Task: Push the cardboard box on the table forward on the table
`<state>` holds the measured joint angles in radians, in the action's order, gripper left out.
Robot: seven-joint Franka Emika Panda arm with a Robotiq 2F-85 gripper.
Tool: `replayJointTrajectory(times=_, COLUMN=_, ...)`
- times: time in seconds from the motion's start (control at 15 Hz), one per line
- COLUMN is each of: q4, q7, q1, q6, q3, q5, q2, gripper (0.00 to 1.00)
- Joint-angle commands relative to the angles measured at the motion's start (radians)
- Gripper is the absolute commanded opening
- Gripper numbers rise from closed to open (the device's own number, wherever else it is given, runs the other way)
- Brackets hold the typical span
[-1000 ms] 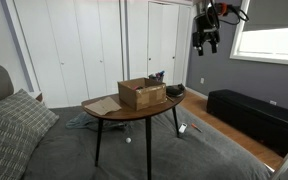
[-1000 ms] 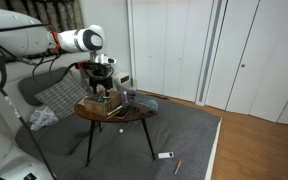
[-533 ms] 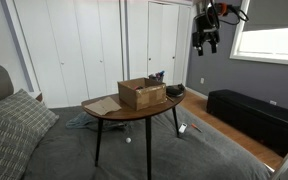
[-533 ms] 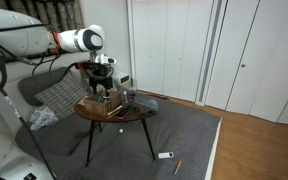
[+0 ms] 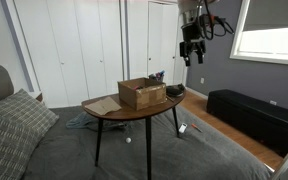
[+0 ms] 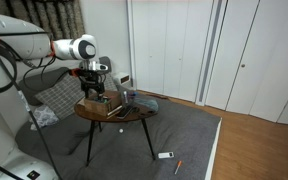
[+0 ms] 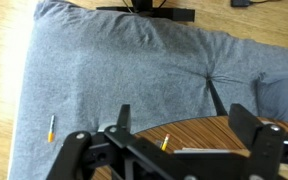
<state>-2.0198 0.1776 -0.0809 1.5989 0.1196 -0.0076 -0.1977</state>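
Note:
The brown cardboard box (image 5: 142,93) stands open on the round dark-wood table (image 5: 134,113). In an exterior view my gripper (image 5: 191,52) hangs high, above and to the right of the box, apart from it. In an exterior view the gripper (image 6: 95,88) overlaps the box (image 6: 104,99) at the left part of the table (image 6: 119,114). The wrist view looks down between two wide-apart fingers (image 7: 246,120) at the table's curved edge (image 7: 189,135). The gripper (image 7: 184,120) is open and empty.
A flat tan cardboard sheet (image 5: 101,105) lies beside the box. A small pencil (image 7: 165,143) lies on the tabletop. A black low bench (image 5: 252,115) stands at the right and a grey cushion (image 5: 9,130) at the left. Small items (image 6: 167,155) lie on the grey carpet.
The gripper has moved left and a little lower in the exterior view, closer to above the table. The box has not moved.

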Motion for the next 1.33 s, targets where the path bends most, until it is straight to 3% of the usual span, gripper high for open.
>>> replayJointTrajectory(times=0.0, q4=-0.097, q7=0.067, q1=-0.018, q6=0.122, q3=0.022, q5=0.023, q2=-0.015, gripper=1.00)
replayJointTrajectory(times=0.27, q4=-0.176, q7=0.142, q1=-0.036, q6=0.269, q3=0.046, q5=0.053, q2=0.002, gripper=1.00)
replayJointTrajectory(times=0.6, q4=-0.187, q7=0.238, q1=-0.066, q6=0.419, q3=0.085, q5=0.068, q2=0.093, gripper=1.00)
replayJointTrajectory(times=0.67, q4=-0.186, q7=0.203, q1=-0.057, q6=0.368, q3=0.071, q5=0.040, q2=0.061, gripper=1.00)
replayJointTrajectory(times=1.27, q4=-0.169, q7=0.172, q1=-0.069, q6=0.351, q3=0.079, q5=0.023, q2=0.104, gripper=1.00)
